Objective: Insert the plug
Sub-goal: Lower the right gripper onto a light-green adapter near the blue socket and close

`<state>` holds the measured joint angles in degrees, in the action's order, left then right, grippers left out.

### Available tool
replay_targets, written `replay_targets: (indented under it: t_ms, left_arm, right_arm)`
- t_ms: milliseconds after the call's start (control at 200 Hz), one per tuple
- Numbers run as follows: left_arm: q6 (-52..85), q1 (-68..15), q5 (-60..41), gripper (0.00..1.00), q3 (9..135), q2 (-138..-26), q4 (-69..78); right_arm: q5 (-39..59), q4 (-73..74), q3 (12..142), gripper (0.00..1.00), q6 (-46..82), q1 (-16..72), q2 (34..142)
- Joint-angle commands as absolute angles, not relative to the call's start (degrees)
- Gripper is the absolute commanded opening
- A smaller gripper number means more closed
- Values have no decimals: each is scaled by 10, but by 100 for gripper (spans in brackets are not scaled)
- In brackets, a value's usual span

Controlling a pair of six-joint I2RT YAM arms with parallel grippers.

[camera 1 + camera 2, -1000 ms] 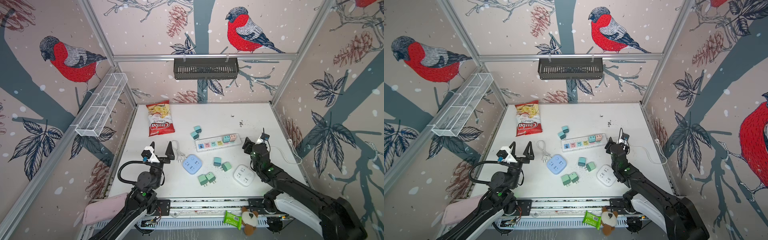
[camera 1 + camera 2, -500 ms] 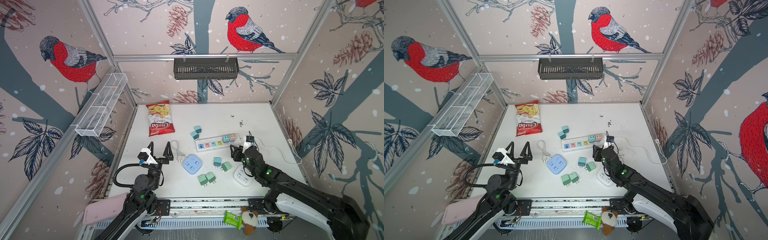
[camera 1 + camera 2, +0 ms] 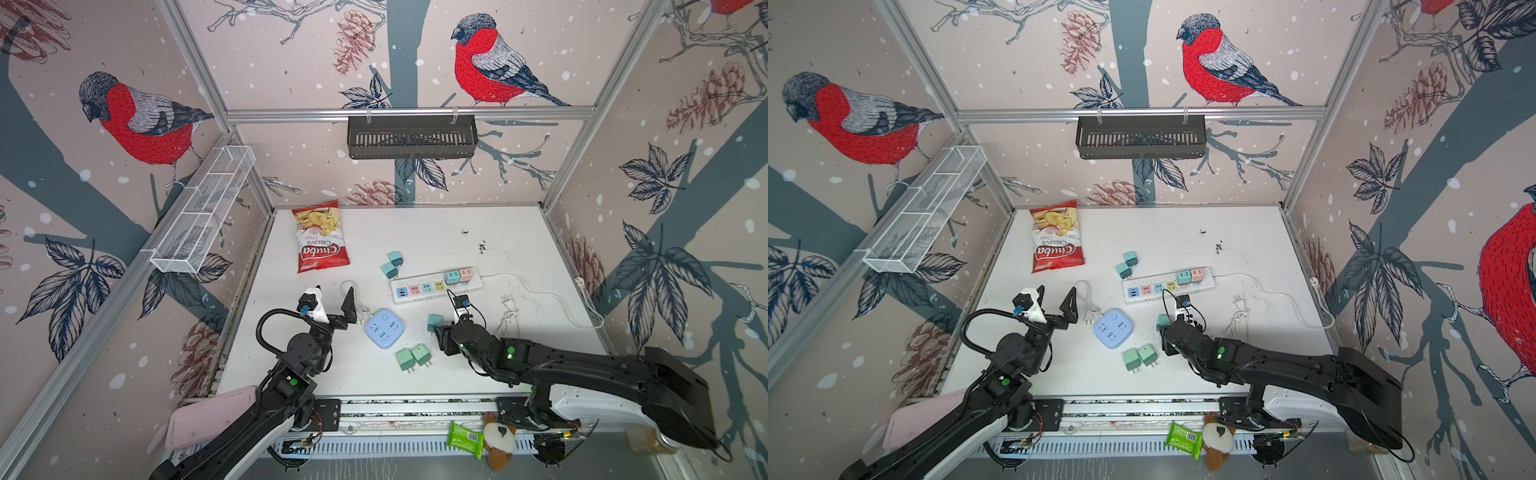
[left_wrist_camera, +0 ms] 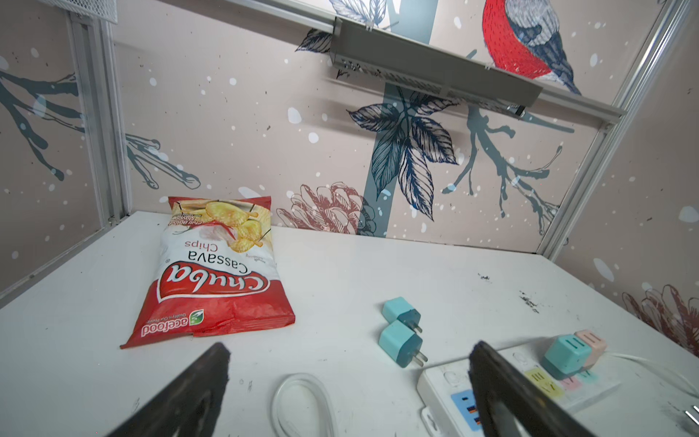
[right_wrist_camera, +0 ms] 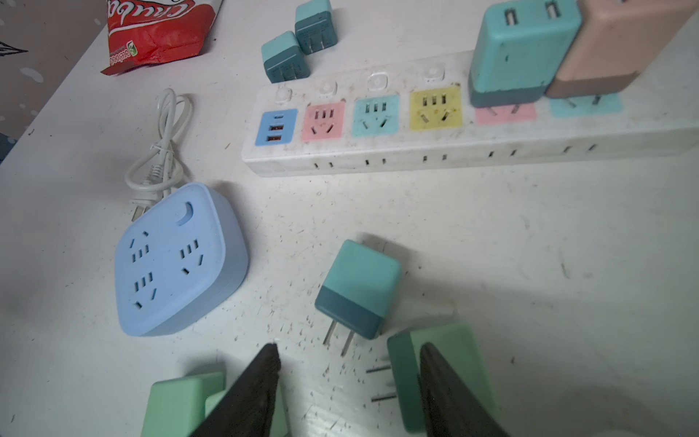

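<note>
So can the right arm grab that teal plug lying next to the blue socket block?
Probably yes. The right gripper is open right beside the teal plug, whose prongs point toward it, and nothing lies between them.

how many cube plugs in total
8: two teal plugs by the chips bag, a teal and a pink one in the power strip, one loose teal, a green pair, another green at the right pincer. More may hide under that arm.

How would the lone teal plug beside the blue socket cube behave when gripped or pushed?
The teal plug looks like hard, boxy plastic, so probably stiff and light. It lies on a flat face, so a push should slide it, not roll it. Its two prongs may snag.
</note>
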<state>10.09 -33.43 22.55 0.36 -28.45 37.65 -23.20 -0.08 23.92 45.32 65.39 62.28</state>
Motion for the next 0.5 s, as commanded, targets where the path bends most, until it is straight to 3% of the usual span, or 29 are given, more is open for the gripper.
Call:
replay_targets:
  t_ms: [0,495]
  left_arm:
    - [105,-333,225,98,-39,-304,425]
    - [106,-333,217,98,-36,-309,422]
  right_arm:
    - [-262,-47,236,61,498,679,603]
    - [-252,-62,148,64,543,695,506]
